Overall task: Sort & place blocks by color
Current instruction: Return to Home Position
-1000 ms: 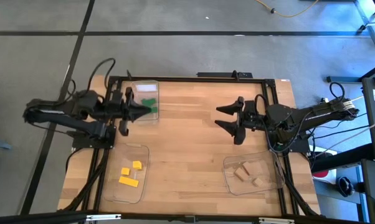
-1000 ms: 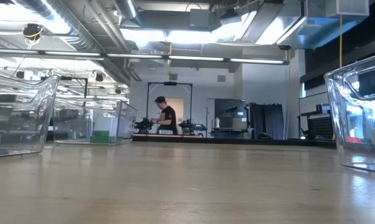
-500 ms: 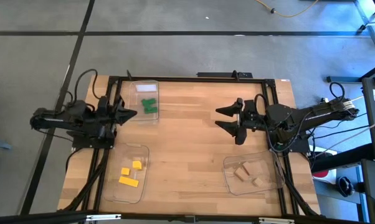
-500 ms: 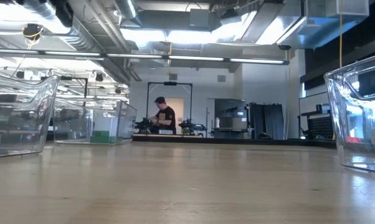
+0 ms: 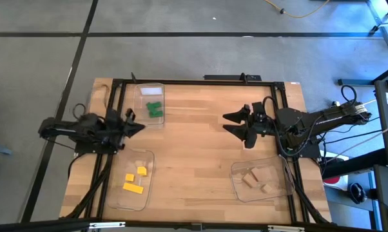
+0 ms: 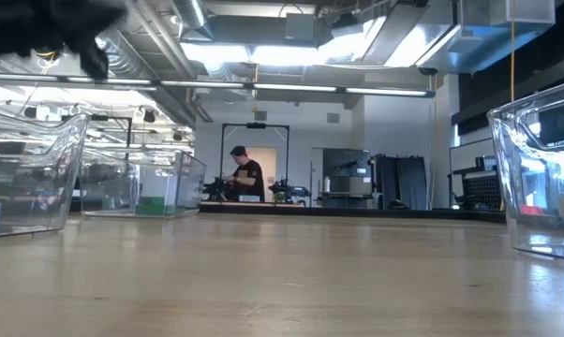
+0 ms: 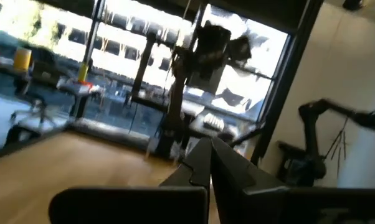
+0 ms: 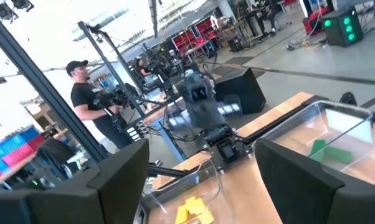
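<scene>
On the left, the left arm is folded up near the left edge of the table. The left gripper hangs above that edge, between the two trays on that side. Its two fingers are pressed together into a point, and there is nothing between them.

Just past it, in the far left corner, sits a clear tray. The green blocks lie inside it, bunched up close together. I cannot count them for sure.

In the near left corner is a second clear tray. The yellow blocks lie in it. I can see three.

The middle of the table is plain wood. I see no block lying loose on it.

Then comes the right gripper. It hangs above the wood, right of the middle. Its fingers are spread wide apart, and the right wrist view shows only air between them. It holds nothing.

In the near right corner is a third clear tray. The tan blocks lie in it, three or four of them.

So each color has its own tray, and no color is mixed with another. I think the sorting is done. What is left, I think, is only for the arms to tuck away and rest. The left arm looks close to that. The right arm reaches farther over the table.
</scene>
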Action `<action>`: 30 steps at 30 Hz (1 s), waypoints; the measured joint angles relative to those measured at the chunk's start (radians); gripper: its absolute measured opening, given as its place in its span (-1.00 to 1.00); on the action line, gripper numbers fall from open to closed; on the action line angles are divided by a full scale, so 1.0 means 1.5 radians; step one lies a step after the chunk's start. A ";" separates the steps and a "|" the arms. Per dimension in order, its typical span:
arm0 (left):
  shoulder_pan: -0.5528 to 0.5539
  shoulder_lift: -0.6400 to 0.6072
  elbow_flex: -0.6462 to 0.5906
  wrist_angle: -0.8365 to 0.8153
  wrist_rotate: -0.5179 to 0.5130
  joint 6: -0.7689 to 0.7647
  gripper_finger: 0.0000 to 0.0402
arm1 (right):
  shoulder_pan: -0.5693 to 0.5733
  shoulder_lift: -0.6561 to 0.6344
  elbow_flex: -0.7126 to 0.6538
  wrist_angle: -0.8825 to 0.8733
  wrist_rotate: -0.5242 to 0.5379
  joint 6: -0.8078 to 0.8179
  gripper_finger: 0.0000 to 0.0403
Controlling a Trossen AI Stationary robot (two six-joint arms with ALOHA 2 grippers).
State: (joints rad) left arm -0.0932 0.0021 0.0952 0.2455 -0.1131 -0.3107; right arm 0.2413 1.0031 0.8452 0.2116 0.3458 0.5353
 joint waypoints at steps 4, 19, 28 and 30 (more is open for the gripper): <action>0.006 0.001 -0.057 0.013 -0.002 -0.006 -1.00 | 0.000 0.000 0.000 0.001 0.000 0.026 0.47; 0.024 0.010 -0.058 -0.100 -0.014 -0.036 -1.00 | 0.017 -0.101 -0.002 -0.173 -0.094 -0.074 -0.41; 0.024 0.010 -0.058 -0.104 -0.016 -0.036 -1.00 | 0.060 -0.372 -0.202 -0.159 -0.212 -0.072 -0.97; 0.024 0.010 -0.058 -0.104 -0.016 -0.036 -1.00 | 0.062 -0.432 -0.271 -0.117 -0.216 -0.068 -0.98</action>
State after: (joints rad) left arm -0.0570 0.0174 0.0074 0.0898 -0.1364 -0.3641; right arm 0.3336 0.3553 0.4386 0.0358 0.0213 0.4337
